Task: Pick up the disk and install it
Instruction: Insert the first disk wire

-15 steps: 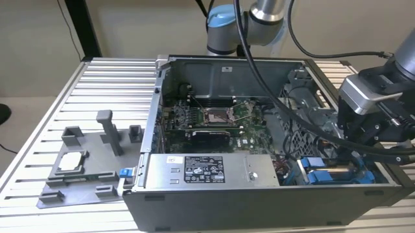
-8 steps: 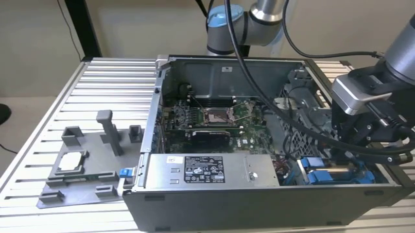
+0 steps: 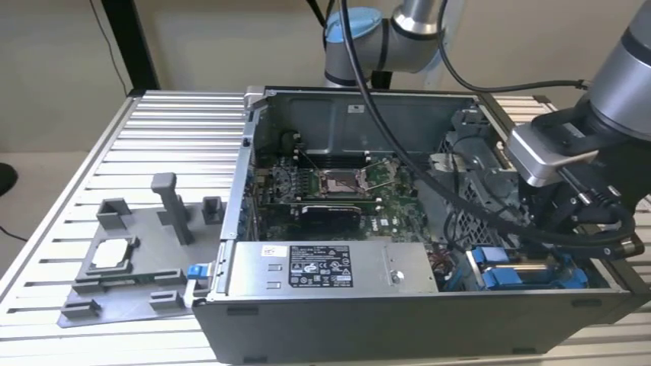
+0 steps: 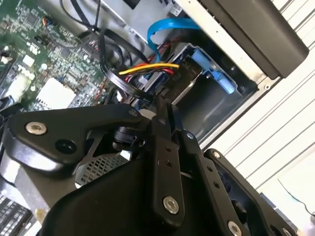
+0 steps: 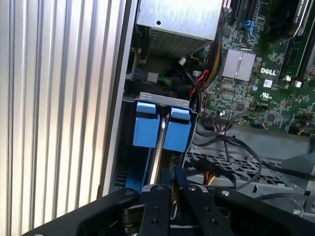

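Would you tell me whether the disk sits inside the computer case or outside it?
Inside: the disk, blue-bracketed, sits in the case's corner bay, beside the hand. Fully seated: cannot tell.

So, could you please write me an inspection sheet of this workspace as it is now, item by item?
Surface: slatted metal table, carrying an open computer case.
Job's things: disk in the case's corner bay, blue bracket showing.
Clutter: grey fixture plate with small silver chip, on the exterior view's left of the case.
End effector: inside the case, right at the disk.
Cables: black cables; red-yellow wires and blue flat cable by the bay.
Surroundings: plain wall.
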Tool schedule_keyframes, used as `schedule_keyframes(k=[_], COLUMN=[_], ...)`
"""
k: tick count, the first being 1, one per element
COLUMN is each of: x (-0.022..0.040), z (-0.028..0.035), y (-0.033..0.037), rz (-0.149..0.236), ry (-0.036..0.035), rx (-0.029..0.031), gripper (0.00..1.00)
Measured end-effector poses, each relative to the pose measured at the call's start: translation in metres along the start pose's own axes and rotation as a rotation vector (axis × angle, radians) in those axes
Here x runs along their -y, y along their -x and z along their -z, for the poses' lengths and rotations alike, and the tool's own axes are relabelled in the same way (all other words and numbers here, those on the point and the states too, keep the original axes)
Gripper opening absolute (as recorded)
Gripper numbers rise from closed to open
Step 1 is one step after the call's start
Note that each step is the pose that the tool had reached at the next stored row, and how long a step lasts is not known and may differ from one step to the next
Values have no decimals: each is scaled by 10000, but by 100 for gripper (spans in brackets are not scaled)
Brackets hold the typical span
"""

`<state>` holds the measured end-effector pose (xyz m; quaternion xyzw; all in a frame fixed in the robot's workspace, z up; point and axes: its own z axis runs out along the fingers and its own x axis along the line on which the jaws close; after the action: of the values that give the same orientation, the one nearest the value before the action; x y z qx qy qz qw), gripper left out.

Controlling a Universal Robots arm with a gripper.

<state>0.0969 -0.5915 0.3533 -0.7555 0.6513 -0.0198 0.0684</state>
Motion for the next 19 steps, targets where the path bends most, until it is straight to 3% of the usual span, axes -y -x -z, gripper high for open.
schedule_keyframes(k=[4,5,7,10,15,19], x=[-89,-118,-177,-225,-230,-226], z=[-13,-16,-23,-46,-57,-58], y=[12,16,23,29,28,51], rz=[36,41,34,-31,-615,-715], ry=[-478,-546,-594,-602,-635,-641], rx=[-69,-78,-86,-129,-226,-248], gripper=[100,100,100,100,100,100])
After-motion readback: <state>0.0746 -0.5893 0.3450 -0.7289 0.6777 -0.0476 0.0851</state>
